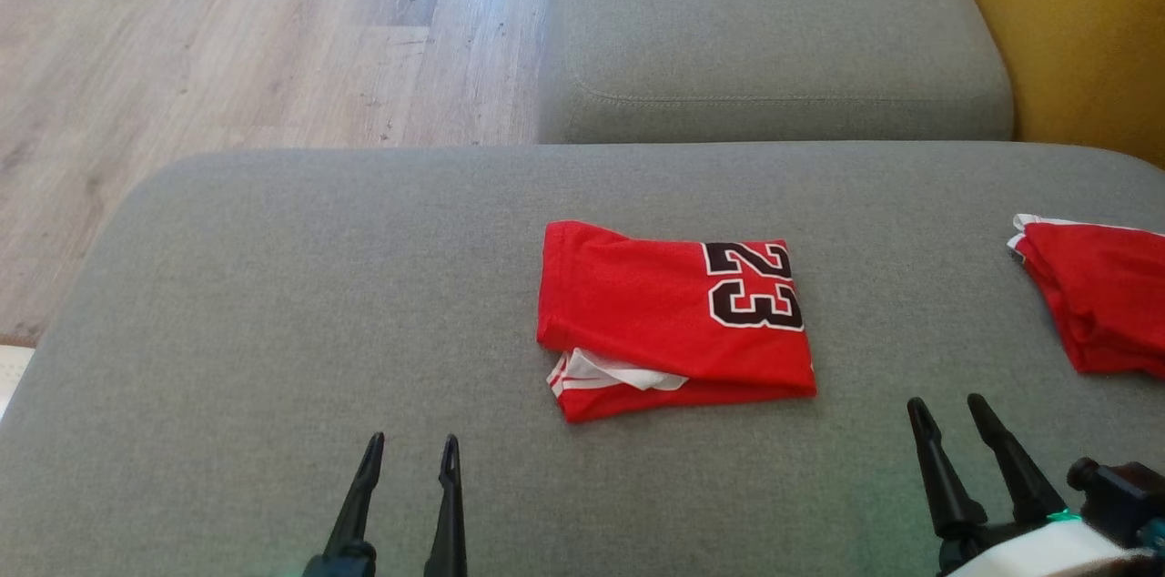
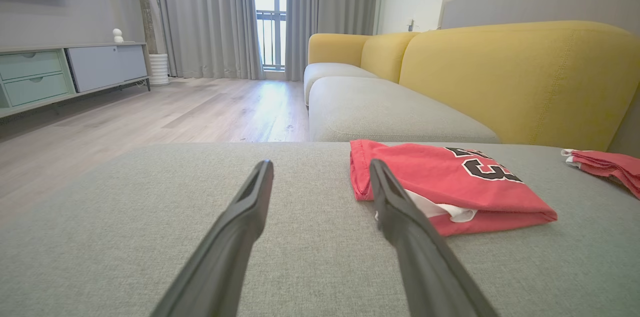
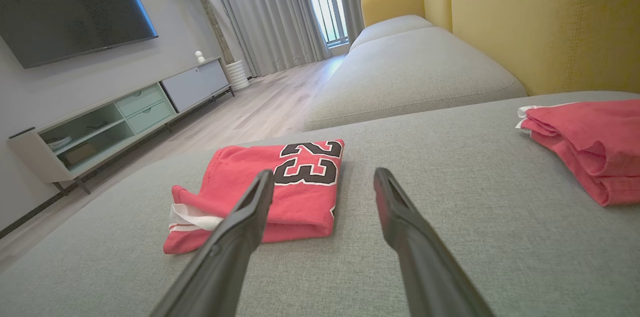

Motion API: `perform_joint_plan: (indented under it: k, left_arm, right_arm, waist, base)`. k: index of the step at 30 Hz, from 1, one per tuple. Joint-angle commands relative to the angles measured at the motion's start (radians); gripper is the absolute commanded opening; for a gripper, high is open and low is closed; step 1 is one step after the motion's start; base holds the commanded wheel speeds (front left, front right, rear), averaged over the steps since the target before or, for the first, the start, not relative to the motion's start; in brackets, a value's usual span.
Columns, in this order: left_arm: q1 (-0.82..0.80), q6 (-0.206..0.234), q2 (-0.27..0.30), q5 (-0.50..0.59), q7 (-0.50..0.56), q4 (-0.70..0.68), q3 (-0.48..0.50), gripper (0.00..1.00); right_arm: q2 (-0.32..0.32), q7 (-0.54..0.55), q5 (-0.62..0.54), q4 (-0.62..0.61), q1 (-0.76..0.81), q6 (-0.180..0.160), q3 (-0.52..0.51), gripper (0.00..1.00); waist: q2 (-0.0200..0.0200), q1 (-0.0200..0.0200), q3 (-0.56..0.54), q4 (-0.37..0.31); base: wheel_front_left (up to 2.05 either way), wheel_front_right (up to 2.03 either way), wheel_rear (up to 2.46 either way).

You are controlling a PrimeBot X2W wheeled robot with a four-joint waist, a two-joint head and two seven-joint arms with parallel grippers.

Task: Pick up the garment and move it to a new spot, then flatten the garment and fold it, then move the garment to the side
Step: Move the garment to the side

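A red garment (image 1: pixel 664 313) with a black "23" and white trim lies folded in a neat rectangle at the middle of the grey sofa cushion (image 1: pixel 273 304). It lies to the right of my left fingers in the left wrist view (image 2: pixel 445 182) and to the left of my right fingers in the right wrist view (image 3: pixel 280 187). My left gripper (image 1: pixel 411 454) stands open at the lower left, short of the garment and to its left. At the lower right my right gripper (image 1: pixel 948 413) is open too, apart from the cloth. Neither holds anything.
A second folded red garment (image 1: pixel 1101 290) lies at the cushion's right edge. Beyond are another grey seat cushion (image 1: pixel 764 22), the yellow sofa back (image 1: pixel 1074 13) and wooden floor (image 1: pixel 227 31) at the left. A TV cabinet (image 3: pixel 125 112) stands across the room.
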Motion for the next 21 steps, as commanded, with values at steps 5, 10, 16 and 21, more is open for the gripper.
perform_joint_plan:
  k: [5, 10, 16, 21]
  left_arm:
    - [-0.026, 0.010, 0.007, -0.012, 0.000, -0.034, 0.019, 1.00]
    - [-0.028, 0.014, 0.008, -0.013, 0.000, -0.034, 0.016, 1.00]
    - [-0.029, 0.020, 0.010, -0.016, -0.001, -0.031, 0.016, 1.00]
    - [-0.036, 0.024, 0.007, -0.016, -0.004, -0.028, 0.014, 1.00]
  right_arm:
    - [-0.013, -0.004, -0.004, -0.031, -0.028, -0.001, 0.006, 1.00]
    - [-0.012, -0.005, -0.003, -0.028, -0.029, -0.001, 0.006, 1.00]
    - [-0.005, -0.004, -0.005, -0.014, -0.038, -0.001, 0.008, 1.00]
    - [-0.007, 0.008, -0.006, 0.019, -0.100, -0.001, 0.036, 1.00]
  waist:
    - [0.0000, 0.0000, -0.003, 0.000]
    - [0.0000, 0.0000, -0.001, 0.001]
    - [0.0000, 0.0000, 0.009, 0.007]
    - [0.0000, 0.0000, 0.041, 0.007]
  base:
    - [0.00, 0.00, 0.00]
    - [0.00, 0.00, 0.00]
    - [0.00, 0.00, 0.00]
    - [0.00, 0.00, 0.00]
